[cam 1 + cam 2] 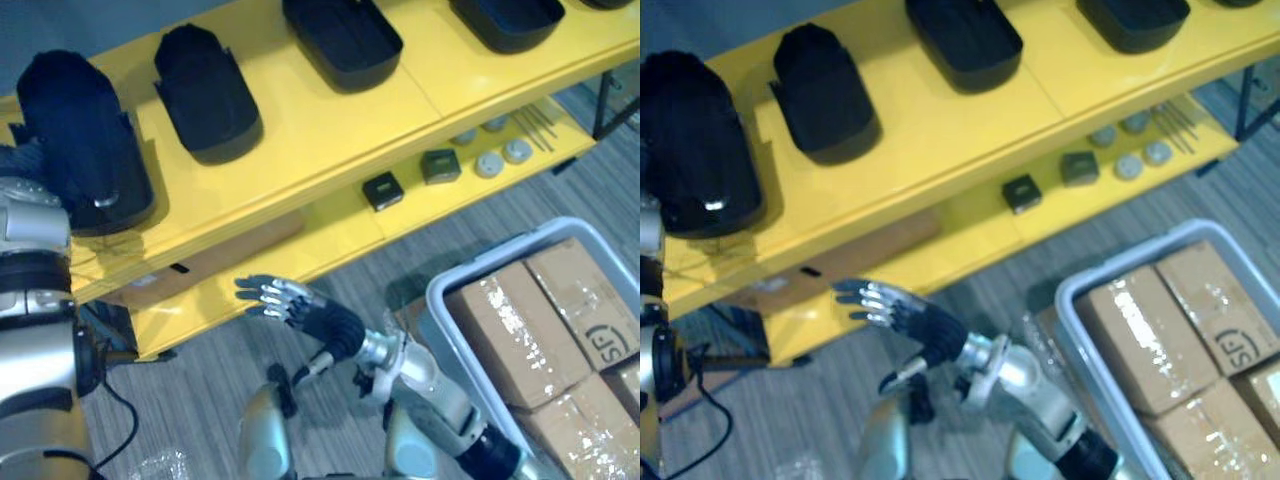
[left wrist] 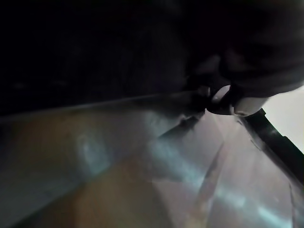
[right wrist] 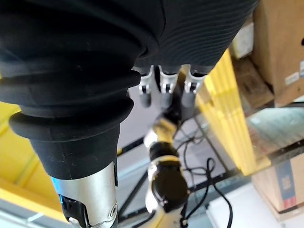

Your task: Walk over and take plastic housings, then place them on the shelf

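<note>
Right hand [image 1: 297, 306] splayed, domed black housings [image 1: 207, 95], yellow shelf [image 1: 335, 130]

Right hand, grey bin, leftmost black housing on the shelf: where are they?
right hand [image 1: 303, 309], left eye view, back of the hand.
grey bin [image 1: 520, 243], left eye view, upper rim.
leftmost black housing [image 1: 85, 120], left eye view, rounded top.

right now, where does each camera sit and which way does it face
Left eye view: on the head, looking down at the yellow shelf with black housings; left arm at the left edge, right hand open lower down.
Right eye view: beside it, facing the same way; both share shelf, housings and the grey bin.
Left wrist view: on the left wrist, very close to a dark housing.
Right wrist view: on the right wrist, looking along its cover and fingers past the shelf's edge.
</note>
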`<state>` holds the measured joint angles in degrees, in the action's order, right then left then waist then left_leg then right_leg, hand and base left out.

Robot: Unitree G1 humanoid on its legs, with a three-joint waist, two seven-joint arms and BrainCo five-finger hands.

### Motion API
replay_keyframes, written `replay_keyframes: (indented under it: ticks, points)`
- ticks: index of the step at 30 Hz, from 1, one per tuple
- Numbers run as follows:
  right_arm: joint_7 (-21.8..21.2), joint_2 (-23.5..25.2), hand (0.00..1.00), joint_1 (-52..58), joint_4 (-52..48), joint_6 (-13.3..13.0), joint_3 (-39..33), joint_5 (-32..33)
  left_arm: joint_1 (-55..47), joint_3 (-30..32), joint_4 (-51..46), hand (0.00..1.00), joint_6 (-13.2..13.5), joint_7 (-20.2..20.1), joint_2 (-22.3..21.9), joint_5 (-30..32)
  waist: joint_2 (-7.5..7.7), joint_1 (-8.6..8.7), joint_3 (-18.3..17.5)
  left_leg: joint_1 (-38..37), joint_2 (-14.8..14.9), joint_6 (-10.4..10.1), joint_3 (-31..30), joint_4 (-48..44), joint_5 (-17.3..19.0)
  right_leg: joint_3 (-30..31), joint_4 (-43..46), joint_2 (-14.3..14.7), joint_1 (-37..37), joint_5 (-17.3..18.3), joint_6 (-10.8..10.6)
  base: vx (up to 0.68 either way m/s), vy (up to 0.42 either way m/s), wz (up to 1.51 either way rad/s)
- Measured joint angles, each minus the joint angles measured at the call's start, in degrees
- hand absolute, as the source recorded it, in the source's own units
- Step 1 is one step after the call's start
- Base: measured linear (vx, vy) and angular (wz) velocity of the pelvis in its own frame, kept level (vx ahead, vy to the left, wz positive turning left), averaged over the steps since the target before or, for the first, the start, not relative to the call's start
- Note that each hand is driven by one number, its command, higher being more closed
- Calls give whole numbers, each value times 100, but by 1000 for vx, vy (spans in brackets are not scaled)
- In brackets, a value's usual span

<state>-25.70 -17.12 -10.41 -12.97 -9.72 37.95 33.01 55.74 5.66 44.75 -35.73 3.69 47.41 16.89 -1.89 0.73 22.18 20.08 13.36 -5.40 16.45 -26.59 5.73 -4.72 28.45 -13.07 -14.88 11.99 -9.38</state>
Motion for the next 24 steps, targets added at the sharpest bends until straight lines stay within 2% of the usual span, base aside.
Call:
replay_keyframes:
  ticks: [5,6,13,14,17,20,22,23,24]
  points:
    - [79,-31,0,1,1,-4,-12,65,-14,37,174,100,-92,37,0,-25,10,-3,8,38,20,0,-15,-3,0,1,10,16,-23,0,0,-26,-13,0]
    - [82,-31,0,1,1,-4,-13,102,-15,57,174,0,-92,72,0,-44,11,-4,9,85,20,0,-27,-16,0,-1,12,18,-52,0,0,-18,-1,3]
    - [219,-40,0,-210,2,-6,-41,115,-19,111,292,0,-64,552,0,-138,75,-73,251,218,80,2,-62,-106,2,21,123,49,-215,2,1,-3,-2,0]
    - [250,-40,0,-231,8,-7,-75,115,-18,185,319,0,-44,822,0,-289,100,-80,303,218,87,1,-62,-116,2,25,141,54,-221,3,3,0,0,0]
    - [322,-50,0,-227,16,-30,-123,115,-19,270,378,0,-50,1204,0,-413,110,-88,307,217,101,1,-68,-117,2,25,142,70,-220,4,5,0,0,0]
    - [357,-59,0,-230,135,-167,-189,222,-18,280,459,0,-7,1966,0,-984,111,-97,308,216,113,0,-82,-118,0,27,151,93,-218,6,9,0,0,0]
    - [463,-58,0,-221,342,-294,-189,224,-15,307,606,0,89,2624,1,-1460,111,-92,308,210,113,-6,-88,-114,-4,31,161,99,-218,11,17,0,0,0]
    - [475,-57,0,-221,393,-310,-189,223,-14,324,610,0,99,2773,2,-1493,113,-92,308,209,113,-10,-94,-110,-7,31,161,103,-217,11,17,0,0,0]
    - [540,-54,0,-219,479,-357,-185,222,-9,323,611,0,217,3108,31,-1665,124,-92,311,206,110,-18,-108,-98,-15,30,160,111,-212,11,18,0,0,0]
